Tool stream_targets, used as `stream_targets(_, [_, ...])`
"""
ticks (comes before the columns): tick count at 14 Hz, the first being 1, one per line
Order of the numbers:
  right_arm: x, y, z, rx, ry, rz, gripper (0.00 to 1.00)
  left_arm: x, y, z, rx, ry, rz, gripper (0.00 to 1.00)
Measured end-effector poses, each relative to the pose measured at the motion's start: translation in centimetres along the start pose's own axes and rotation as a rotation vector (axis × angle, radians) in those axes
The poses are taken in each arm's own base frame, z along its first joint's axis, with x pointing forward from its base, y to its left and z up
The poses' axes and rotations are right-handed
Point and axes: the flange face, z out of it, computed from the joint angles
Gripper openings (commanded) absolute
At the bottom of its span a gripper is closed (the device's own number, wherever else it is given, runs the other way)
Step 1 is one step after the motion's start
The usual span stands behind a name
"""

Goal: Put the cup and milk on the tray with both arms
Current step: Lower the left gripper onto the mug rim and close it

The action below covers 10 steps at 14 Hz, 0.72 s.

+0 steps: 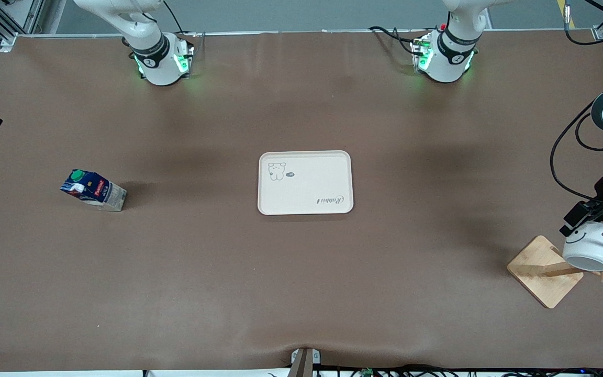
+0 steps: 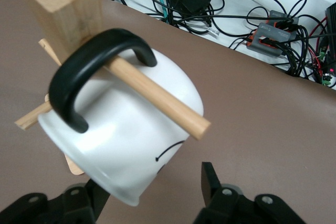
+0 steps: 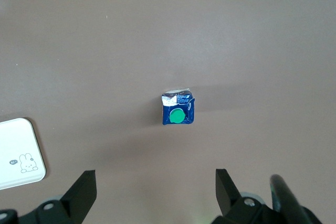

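The cream tray [image 1: 305, 183] lies at the table's middle, with nothing on it. The blue milk carton [image 1: 93, 189] stands toward the right arm's end. The right wrist view shows its green cap from above [image 3: 178, 109]. My right gripper [image 3: 154, 174] is open and empty, high over the carton. The white cup [image 1: 592, 246] hangs by its black handle on a wooden peg [image 2: 157, 95] at the left arm's end. My left gripper [image 1: 587, 214] is open at the cup [image 2: 121, 135]. One finger [image 2: 210, 182] is apart from the cup's side, and the other is partly hidden by the cup's rim.
The wooden rack's square base [image 1: 537, 267] stands near the table's edge at the left arm's end, and its post [image 2: 60, 3] rises beside the cup. A corner of the tray [image 3: 18, 153] shows in the right wrist view. Cables [image 2: 236, 9] lie off the table edge.
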Motion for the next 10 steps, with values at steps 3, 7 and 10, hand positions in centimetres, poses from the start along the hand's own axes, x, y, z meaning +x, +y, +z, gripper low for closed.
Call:
stream_targets(3, [0.01, 0.02, 0.01, 0.0, 0.0, 0.0, 1.0, 0.07, 0.34, -0.01, -0.001, 0.008, 0.015, 0.73])
stream_targets(7, [0.03, 0.08, 0.03, 0.0, 0.0, 0.002, 1.0, 0.51, 0.01, -0.44, 0.008, 0.039, 0.047, 0.73])
stream_targets(10, [0.03, 0.09, 0.03, 0.0, 0.0, 0.002, 1.0, 0.77, -0.15, -0.7, 0.016, 0.063, 0.05, 0.69])
